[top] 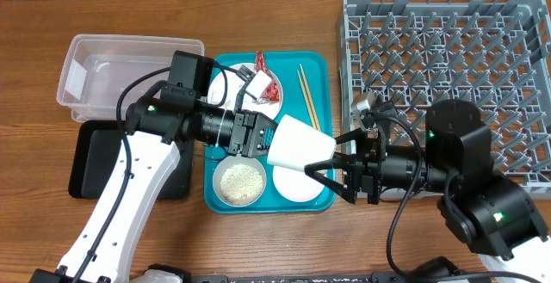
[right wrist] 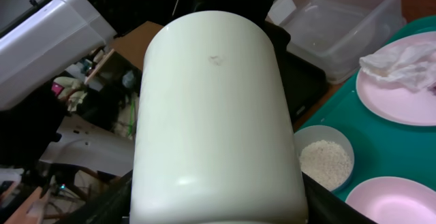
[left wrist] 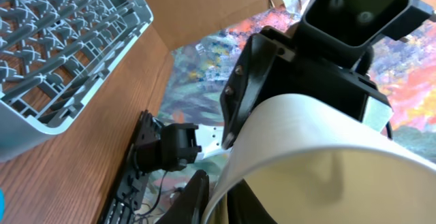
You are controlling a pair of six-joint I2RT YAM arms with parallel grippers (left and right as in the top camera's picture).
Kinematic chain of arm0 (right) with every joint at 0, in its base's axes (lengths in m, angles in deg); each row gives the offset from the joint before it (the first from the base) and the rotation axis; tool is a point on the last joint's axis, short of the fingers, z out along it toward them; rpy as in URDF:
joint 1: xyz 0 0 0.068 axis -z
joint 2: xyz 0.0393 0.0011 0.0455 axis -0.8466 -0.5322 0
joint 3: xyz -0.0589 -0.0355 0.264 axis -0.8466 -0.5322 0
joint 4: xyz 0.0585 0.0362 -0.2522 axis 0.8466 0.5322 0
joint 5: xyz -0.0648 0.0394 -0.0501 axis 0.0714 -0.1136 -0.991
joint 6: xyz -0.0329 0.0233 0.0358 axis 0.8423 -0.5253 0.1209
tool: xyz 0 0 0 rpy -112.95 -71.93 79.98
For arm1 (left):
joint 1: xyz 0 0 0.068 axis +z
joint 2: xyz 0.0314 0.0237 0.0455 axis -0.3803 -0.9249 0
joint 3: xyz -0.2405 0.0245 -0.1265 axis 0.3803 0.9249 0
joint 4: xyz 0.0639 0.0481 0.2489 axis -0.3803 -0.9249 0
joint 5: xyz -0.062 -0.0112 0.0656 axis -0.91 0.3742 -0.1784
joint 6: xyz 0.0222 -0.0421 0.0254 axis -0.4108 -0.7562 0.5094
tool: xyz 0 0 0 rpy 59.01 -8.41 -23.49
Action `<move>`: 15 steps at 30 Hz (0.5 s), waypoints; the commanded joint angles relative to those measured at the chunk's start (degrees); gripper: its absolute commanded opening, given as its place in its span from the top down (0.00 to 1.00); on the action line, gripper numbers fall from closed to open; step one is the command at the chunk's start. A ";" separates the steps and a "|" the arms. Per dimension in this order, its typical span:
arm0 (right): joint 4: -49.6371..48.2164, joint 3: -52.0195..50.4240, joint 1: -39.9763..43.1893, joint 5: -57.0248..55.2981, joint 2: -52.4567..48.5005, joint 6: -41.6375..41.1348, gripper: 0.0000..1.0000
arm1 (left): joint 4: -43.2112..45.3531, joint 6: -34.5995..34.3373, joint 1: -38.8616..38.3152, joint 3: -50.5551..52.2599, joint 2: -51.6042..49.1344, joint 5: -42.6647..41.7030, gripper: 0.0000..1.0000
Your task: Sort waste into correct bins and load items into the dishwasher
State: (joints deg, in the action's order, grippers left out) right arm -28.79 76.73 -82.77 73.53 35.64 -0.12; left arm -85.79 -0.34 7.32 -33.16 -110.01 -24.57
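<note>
White tapered plastic cup lies sideways in mid-air between both hands. The left hand grips the end nearest it. The right hand is partly open, its fingers straddling the far end, most likely already gripping. This looks like a handover. Next, the right should keep hold, the left release, then carry to the grey pegged plastic rack behind the right hand.
</note>
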 commanded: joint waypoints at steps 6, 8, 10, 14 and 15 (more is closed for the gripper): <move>-0.81 -0.07 -0.11 -5.11 2.12 -0.22 0.27 | -0.04 1.29 -1.38 -0.68 0.09 0.85 0.96; -1.51 -0.07 -0.13 -2.60 1.36 -0.22 0.27 | 0.09 1.31 -2.01 -0.68 0.09 0.87 0.96; -2.14 -0.07 -0.15 -1.16 0.17 -0.22 0.31 | 0.50 1.31 -2.69 -0.68 0.09 0.87 0.96; -2.19 -0.07 -0.15 1.42 -1.79 -0.20 0.40 | 0.66 1.29 -2.93 -0.68 0.09 0.87 0.96; -2.19 -0.07 -0.13 1.40 -2.01 -0.17 0.42 | 0.66 1.29 -2.93 -0.68 0.09 0.87 0.96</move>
State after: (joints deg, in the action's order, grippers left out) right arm -29.64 76.64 -82.47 73.79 35.77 -0.16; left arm -85.20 -0.37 6.38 -33.23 -110.06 -24.81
